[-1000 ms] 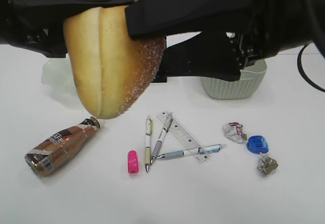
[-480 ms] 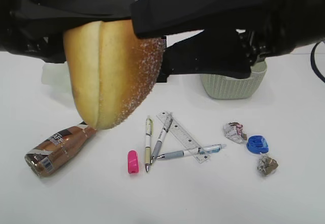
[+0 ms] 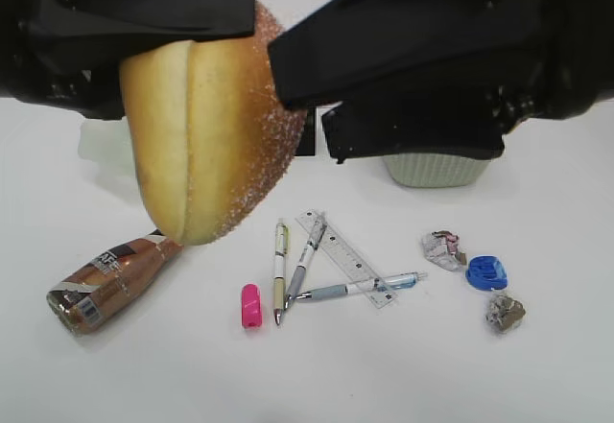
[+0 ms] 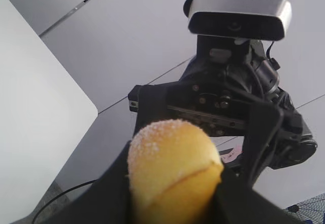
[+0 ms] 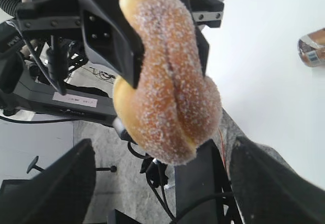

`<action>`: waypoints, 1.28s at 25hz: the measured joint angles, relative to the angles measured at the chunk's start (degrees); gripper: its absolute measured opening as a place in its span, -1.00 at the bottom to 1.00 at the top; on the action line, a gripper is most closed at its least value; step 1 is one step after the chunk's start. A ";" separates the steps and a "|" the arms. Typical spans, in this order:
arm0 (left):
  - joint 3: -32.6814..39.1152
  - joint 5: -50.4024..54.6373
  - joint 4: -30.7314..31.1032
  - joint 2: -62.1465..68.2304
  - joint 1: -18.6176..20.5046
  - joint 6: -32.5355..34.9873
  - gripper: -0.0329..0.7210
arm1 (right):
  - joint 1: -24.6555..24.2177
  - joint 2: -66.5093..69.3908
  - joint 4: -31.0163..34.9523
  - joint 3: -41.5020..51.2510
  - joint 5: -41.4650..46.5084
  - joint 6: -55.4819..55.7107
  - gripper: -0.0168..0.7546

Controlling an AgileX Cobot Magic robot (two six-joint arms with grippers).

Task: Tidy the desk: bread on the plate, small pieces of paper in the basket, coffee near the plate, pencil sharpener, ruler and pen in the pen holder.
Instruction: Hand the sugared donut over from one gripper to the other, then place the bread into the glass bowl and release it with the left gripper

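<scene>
Left wrist view: the left gripper [image 4: 175,203] was clamped on the bread [image 4: 172,168], its two dark jaws pressing the bun's flanks and the sugared end projecting beyond them. In the right wrist view the same bun [image 5: 170,76] hung lengthwise from the left gripper [image 5: 152,46], held well above the white table [image 5: 274,71]. The right gripper's jaws stood wide apart, one finger [image 5: 56,188] at lower left and one at lower right of that view, on either side of the bread's lower end and touching nothing.

In the exterior view both arms were raised close to the camera. The left arm [image 3: 106,20] entered from the upper left with the bread [image 3: 206,116] hanging below it; the right arm [image 3: 451,39] reached in from the upper right, just beside the bun.

Below the held bread and to its left lay one coffee [image 3: 106,279] bottle on its side. Directly below and to the right lay three pens [image 3: 280,270], one clear ruler [image 3: 343,255] and one pink pencil sharpener [image 3: 250,305]. Farther right were two crumpled scraps of paper [image 3: 443,248] and one blue object [image 3: 487,272] between them. Behind the bread, the plate [image 3: 96,145] showed partly at left. The basket [image 3: 441,169] showed beneath the right arm. Of the pen holder [image 3: 309,140], only a dark sliver showed.
</scene>
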 joint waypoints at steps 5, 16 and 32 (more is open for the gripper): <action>0.00 0.00 0.25 0.00 0.11 0.00 -0.34 | 0.00 0.00 -3.23 0.00 0.00 0.46 0.62; 0.00 0.22 4.16 0.00 6.00 -0.10 -0.34 | 0.00 0.00 -13.64 0.00 0.23 0.82 0.56; 0.00 -18.01 18.72 0.00 9.39 -0.32 -0.34 | 0.00 0.00 -42.56 0.00 -1.17 18.68 0.55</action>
